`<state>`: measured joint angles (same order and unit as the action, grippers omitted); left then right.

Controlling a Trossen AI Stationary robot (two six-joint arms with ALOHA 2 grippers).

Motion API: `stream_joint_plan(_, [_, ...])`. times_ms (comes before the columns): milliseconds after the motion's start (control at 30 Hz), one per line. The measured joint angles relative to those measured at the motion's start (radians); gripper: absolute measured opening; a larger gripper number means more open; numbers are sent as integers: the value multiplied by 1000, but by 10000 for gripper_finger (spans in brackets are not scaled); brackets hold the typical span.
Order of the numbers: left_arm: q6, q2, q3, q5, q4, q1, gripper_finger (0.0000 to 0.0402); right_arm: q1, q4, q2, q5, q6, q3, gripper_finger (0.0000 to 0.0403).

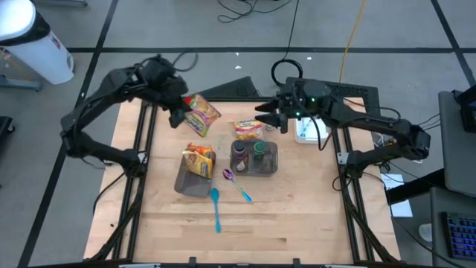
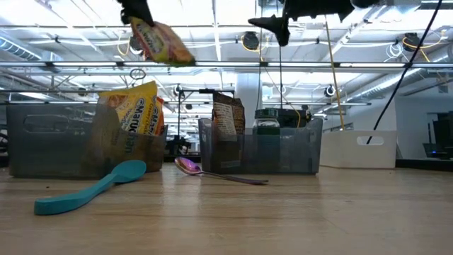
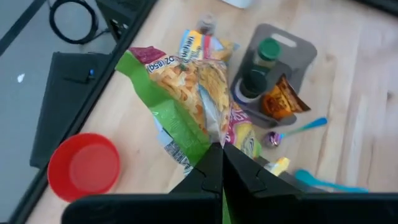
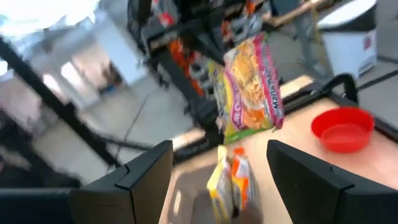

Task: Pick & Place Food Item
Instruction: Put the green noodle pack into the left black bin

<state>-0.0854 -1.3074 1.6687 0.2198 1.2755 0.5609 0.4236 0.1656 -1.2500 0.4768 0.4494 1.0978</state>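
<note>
Packet: the noodle packet [image 1: 199, 112] you are carrying hangs in the air over the far left part of the bench [image 1: 297, 223], well clear of everything on it.
Left gripper [image 1: 178, 112]: your jaws are closed on one edge of the packet, so the rest of it droops below the grip; in the left wrist view the fingertips [image 3: 214, 168] meet on its green end.
Right gripper [image 1: 264, 113]: your jaws stand open and hold nothing; the arm hovers above the far edge of the right bin [image 1: 256, 160], out of the left arm's way.
Left bin [image 1: 195, 177]: a grey bin near the bench's middle with a yellow packet [image 1: 199, 158] already standing in it. Judged from that, it is the likely drop point for food packets, though nothing here confirms it.
Right bin contents: a brown pouch [image 2: 226, 117] and a green-capped jar [image 1: 259, 149] stand upright inside; another packet [image 1: 248, 130] lies on the bench beyond its far side.
Loose items: a teal spoon [image 1: 216, 208] and a purple spoon [image 1: 236, 184] lie on the bench between and in front of the bins.
Red bowl [image 3: 84, 167]: it shows only in the wrist views, beside the bench's far edge.
Next move, as a guess: carry the packet towards a bin and lower it before you open, since the drooping end could catch a bin wall.
</note>
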Motion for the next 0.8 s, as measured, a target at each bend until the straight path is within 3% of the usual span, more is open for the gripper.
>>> stream_joint_plan(200, [-25, -130, 160, -65, 65, -140, 1, 0, -76, -56, 99, -70, 126, 253])
stream_joint_plan(600, [-66, -322, 443, -188, 158, -325, 1, -15, -57, -159, 129, -4, 130, 253])
stream_joint_plan(800, [-93, -389, 532, -236, 177, -361, 0, -47, 73, -229, 129, 64, 130, 253])
